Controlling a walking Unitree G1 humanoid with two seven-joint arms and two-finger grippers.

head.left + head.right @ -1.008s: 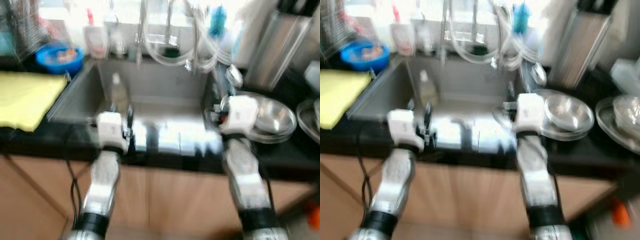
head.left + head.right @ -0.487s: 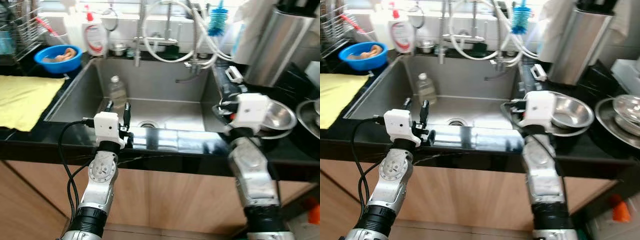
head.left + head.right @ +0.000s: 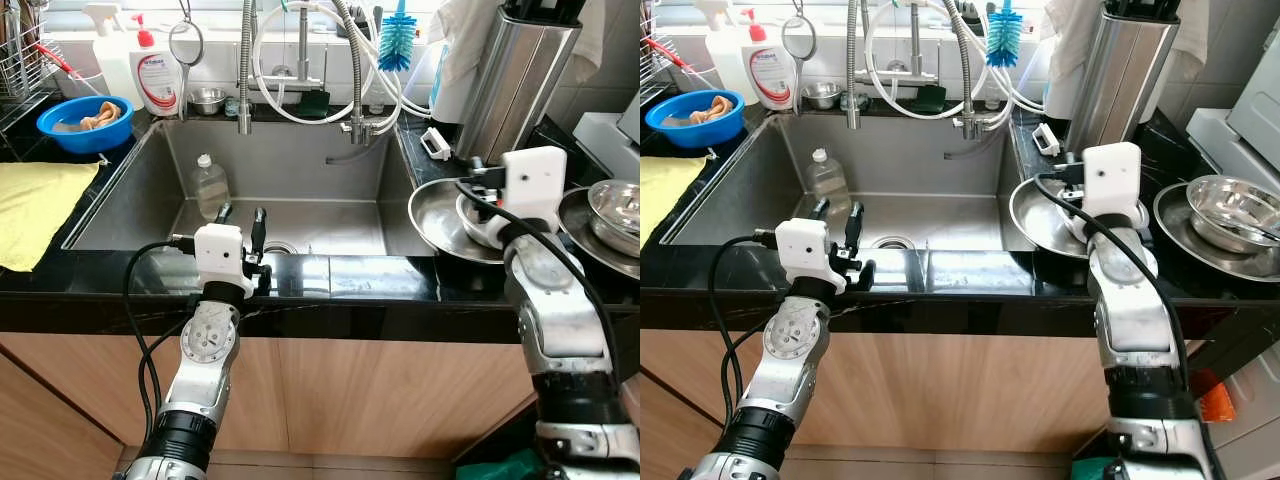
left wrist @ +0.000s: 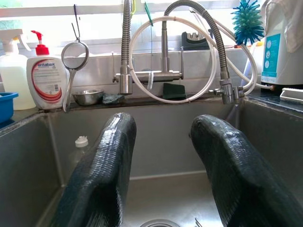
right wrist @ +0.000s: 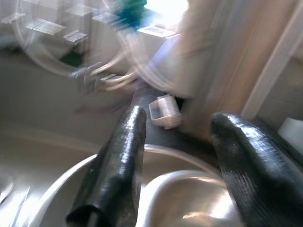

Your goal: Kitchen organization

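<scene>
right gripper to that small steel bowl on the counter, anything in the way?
Nothing visible. The right gripper, fingers open, hovers right over the small steel bowl, which sits in the wide steel plate beside the sink.

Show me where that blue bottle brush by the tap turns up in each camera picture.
Left eye view: blue bottle brush at the top, right of centre.
Right eye view: top, just right of centre.
Left wrist view: by the window.
Right wrist view: probably the blurred teal patch.
Shared landmark: the white hose loop beside it.
</scene>
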